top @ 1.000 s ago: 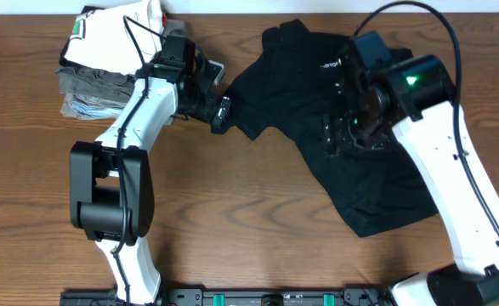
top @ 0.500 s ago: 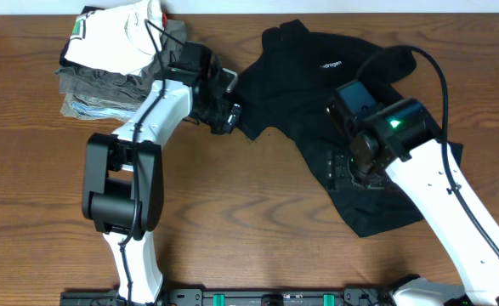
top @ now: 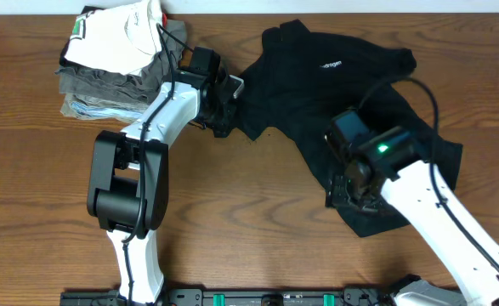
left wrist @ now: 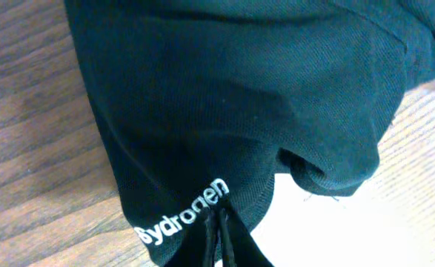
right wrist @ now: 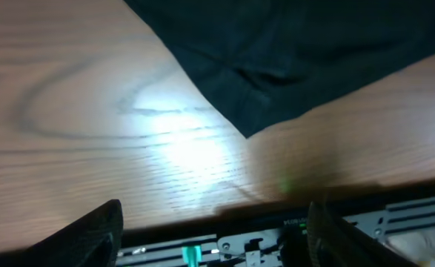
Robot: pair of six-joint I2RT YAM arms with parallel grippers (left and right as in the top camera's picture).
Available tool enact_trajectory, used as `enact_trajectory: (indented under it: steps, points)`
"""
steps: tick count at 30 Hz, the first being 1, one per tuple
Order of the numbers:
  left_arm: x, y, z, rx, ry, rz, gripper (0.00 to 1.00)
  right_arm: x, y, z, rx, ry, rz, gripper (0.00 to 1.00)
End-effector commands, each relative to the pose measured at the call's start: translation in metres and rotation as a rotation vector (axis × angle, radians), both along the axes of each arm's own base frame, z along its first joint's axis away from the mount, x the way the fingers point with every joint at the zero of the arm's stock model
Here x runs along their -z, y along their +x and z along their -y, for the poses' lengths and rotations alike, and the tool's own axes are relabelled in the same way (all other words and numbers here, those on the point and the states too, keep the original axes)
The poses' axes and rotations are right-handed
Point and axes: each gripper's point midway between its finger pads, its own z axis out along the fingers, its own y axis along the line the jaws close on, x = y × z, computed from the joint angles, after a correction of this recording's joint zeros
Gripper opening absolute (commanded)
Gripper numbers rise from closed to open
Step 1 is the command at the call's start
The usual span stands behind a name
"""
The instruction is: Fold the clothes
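The clothes [top: 351,102], a black shirt with small white lettering [top: 330,65], lie spread over the right half of the wooden table. My left gripper [top: 226,106] is at the shirt's left sleeve edge. In the left wrist view its fingertips [left wrist: 221,239] are pressed together, with black cloth pinched beside white lettering [left wrist: 184,215]. My right gripper [right wrist: 217,237] hovers open over the table near the shirt's lower hem. Its two fingers [right wrist: 91,237] stand wide apart with the base rail and some wood between them. A corner of the black cloth [right wrist: 247,130] lies ahead of them.
A stack of folded white, grey-olive and light blue garments [top: 113,64] sits at the back left, close behind the left arm. The black base rail [top: 266,297] runs along the table's front edge. Bare wood [top: 258,212] lies between the arms.
The left gripper slid right onto the sleeve edge and shut on it. The right arm moved toward the front, from the shirt's middle to its lower hem, staying open.
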Motion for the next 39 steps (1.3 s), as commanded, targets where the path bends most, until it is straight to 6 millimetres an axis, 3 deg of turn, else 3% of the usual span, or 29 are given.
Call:
enact_trajectory:
  steps: [1, 4, 5, 7, 10, 15, 26, 27, 33, 39]
  points:
    - [0.009, -0.001, -0.001, -0.022, 0.004, -0.017, 0.06, 0.019, -0.015, 0.006, 0.074, -0.030, -0.041, 0.77]
    - [0.008, 0.004, 0.000, -0.022, -0.001, 0.003, 0.08, 0.034, -0.022, 0.010, 0.091, -0.045, -0.062, 0.78]
    - [0.007, 0.005, 0.000, -0.023, -0.002, 0.008, 0.13, 0.037, -0.023, 0.011, 0.096, -0.047, -0.063, 0.78]
    - [0.007, 0.007, 0.000, -0.022, -0.003, 0.015, 0.44, 0.043, -0.022, 0.010, 0.096, -0.042, -0.056, 0.79]
    - [0.008, 0.008, -0.004, -0.032, 0.014, 0.019, 0.67, 0.050, -0.022, 0.010, 0.095, -0.039, -0.049, 0.80]
    - [0.009, 0.014, -0.017, -0.090, 0.058, 0.028, 0.78, 0.054, -0.024, 0.012, 0.095, -0.044, -0.053, 0.82]
    - [0.030, 0.009, -0.015, -0.120, 0.063, -0.024, 0.73, 0.055, -0.023, 0.013, 0.114, -0.052, -0.048, 0.81]
    - [0.031, 0.008, -0.016, -0.122, 0.064, -0.029, 0.67, 0.055, -0.023, 0.013, 0.114, -0.052, -0.049, 0.81]
    - [0.032, 0.006, -0.015, -0.178, 0.057, -0.053, 0.08, 0.055, -0.023, 0.014, 0.115, -0.059, -0.044, 0.80]
    - [0.031, 0.013, -0.022, -0.220, 0.055, -0.037, 0.06, 0.062, -0.031, 0.023, 0.135, -0.083, -0.074, 0.76]
